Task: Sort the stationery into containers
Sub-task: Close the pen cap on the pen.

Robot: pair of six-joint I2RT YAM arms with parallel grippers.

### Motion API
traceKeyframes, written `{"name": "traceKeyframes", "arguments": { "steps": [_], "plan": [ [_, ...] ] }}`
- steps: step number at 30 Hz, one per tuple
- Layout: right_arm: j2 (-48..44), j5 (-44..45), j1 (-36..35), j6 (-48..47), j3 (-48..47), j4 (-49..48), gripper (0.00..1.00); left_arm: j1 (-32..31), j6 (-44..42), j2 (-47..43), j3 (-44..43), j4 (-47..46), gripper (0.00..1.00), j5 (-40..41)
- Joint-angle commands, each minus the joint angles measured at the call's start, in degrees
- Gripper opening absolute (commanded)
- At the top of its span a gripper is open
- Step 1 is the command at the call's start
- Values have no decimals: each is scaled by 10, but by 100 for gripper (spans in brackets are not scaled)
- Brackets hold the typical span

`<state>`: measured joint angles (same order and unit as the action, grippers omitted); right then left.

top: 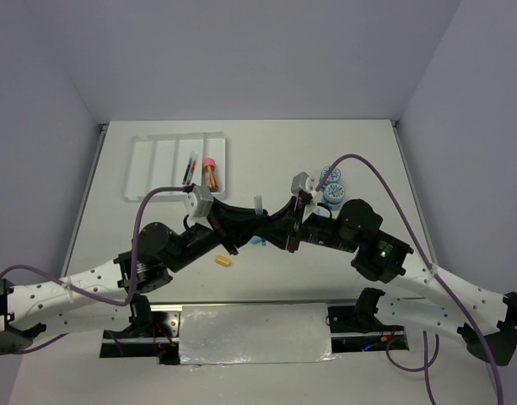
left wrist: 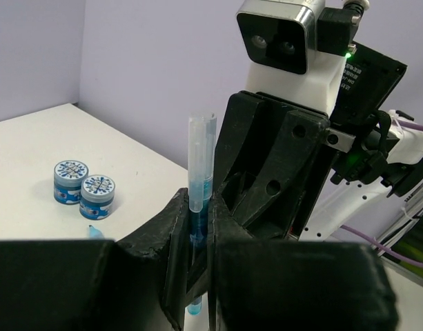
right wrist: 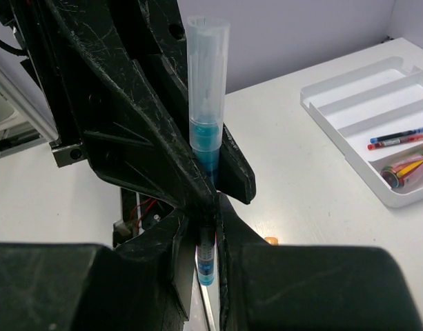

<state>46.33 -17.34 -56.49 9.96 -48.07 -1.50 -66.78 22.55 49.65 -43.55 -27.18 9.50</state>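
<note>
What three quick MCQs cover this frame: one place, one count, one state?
1. Where are the pens? A) in the white tray B) on a shelf C) in a cup
2. How many blue-lidded tubs stand on the table? A) one B) two C) four
3. What state is the pale blue tube in? A) lying in the tray B) flat on the table C) upright, gripped by left fingers and right fingers

1 A: the pens lie in one tray compartment.
2 B: two tubs stand side by side.
3 C: both wrist views show fingers closed on it.

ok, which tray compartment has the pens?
Third compartment from left in top view: the pens lie there. Rightmost holds the pink-capped piece; others empty.
</note>
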Motion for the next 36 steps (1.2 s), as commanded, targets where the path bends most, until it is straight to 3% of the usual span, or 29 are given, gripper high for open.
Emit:
{"name": "traceKeyframes", "arguments": {
  "steps": [1,7,10,11,17,31,36],
  "plan": [
    [-6,-1,-5,-13,-9,-40,0,-1,-11,-8,-14,-21,0,-26],
    [-14,-4,-5,-14,4,-53,4,-1,-32,-8,-20,-20,0,-48],
    [-19,-19,-3,-18,11,-57,19,-1,-42,-6,-24,-14,0,-71],
    [-19,-23,-3,-21,12,-57,31,-1,-47,-6,-29,-11,0,-78],
    [-24,-87,0,-30,31,-67,43,-1,-80,-2,-58,20,0,-127],
    [-31,-122,10,-13,43,-122,41,-1,-84,-12,-31,-11,0,-148],
    [-21,-127,12,-10,44,-127,30,-1,-82,-17,-29,-17,0,-156]
  ]
}}
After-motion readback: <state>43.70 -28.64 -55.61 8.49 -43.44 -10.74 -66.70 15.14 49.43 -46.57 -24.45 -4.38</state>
